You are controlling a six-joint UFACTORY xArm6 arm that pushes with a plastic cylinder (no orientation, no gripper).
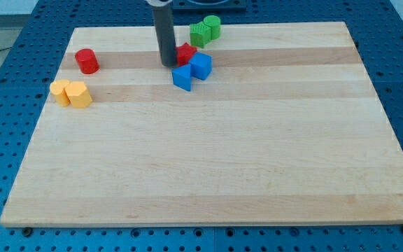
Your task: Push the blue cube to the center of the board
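Observation:
The blue cube [201, 65] sits near the view's top, a little left of the board's middle line. A second blue block [182, 77], wedge-like, touches its lower left side. A red block [186, 53] sits just above them, partly hidden by my rod. My tip [167, 64] rests on the board just left of the red block and up-left of the blue wedge, about 50 px left of the blue cube.
Two green blocks [206, 29] stand at the board's top edge above the cluster. A red cylinder [87, 61] and two yellow blocks [72, 93] sit at the view's left. The wooden board [215, 161] lies on a blue perforated table.

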